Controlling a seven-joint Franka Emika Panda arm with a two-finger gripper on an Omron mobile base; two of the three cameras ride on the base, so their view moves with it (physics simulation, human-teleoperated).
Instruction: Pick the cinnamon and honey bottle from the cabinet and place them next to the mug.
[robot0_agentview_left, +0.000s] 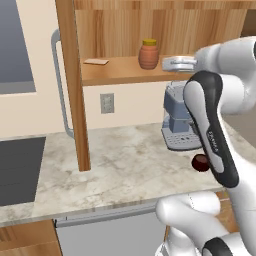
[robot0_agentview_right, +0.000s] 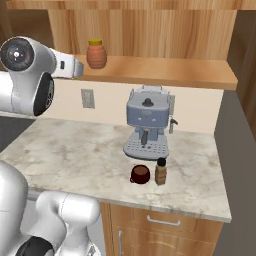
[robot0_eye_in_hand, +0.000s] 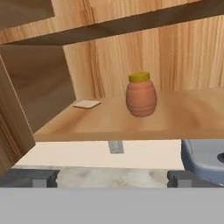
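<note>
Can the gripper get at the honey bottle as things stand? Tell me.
Probably yes: the honey bottle stands alone on the open cabinet shelf, straight ahead of the gripper, its fingers apart, with nothing between them.

No text, label, brand or number can be read in these pictures, except one word on the arm. A faint pale marking runs along the dark cover of the arm (robot0_agentview_left: 212, 132) just in front of the coffee machine (robot0_agentview_right: 146, 127) in the left base view, and reads "FRANKA". The honey bottle (robot0_eye_in_hand: 141, 94) on the shelf above the coffee machine and the cinnamon (robot0_agentview_right: 160, 171) on the counter just before it carry no legible label.
</note>
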